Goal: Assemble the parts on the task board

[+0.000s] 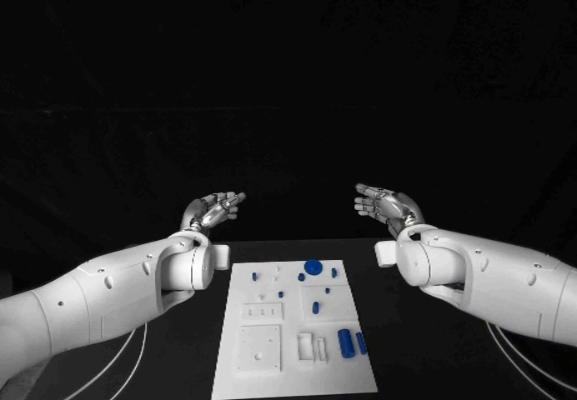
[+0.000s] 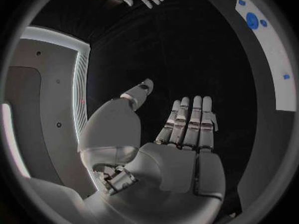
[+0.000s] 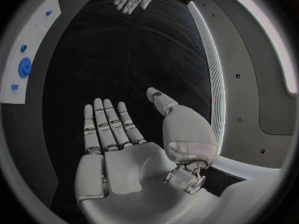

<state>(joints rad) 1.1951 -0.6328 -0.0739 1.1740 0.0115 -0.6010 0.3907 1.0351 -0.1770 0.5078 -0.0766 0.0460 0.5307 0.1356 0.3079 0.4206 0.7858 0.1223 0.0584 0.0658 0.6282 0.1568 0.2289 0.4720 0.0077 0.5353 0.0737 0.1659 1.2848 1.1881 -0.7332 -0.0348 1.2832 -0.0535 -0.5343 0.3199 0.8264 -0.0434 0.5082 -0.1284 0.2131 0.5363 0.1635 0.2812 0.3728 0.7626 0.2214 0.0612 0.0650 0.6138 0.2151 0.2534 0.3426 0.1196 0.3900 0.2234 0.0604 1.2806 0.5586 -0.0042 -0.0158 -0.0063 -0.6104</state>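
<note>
I'm looking at small blue plastic parts [image 1: 345, 342] on the flat white task board [image 1: 294, 379], which lies mid-desk between my arms. They look light, rigid and a bit slick, so I'd pinch each across its narrow sides. I count one round disc [image 1: 313, 267], two upright cylinders at the near right, and about five tiny pieces. Left hand [image 1: 212, 210] and right hand [image 1: 385, 202] hover beyond the board, fingers spread, holding nothing, over the black desk [image 1: 408, 350].

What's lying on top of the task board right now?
On the task board: a round blue disc at its far end, smaller blue parts mid-board, two blue cylinders near the front. Nothing covers it.
</note>
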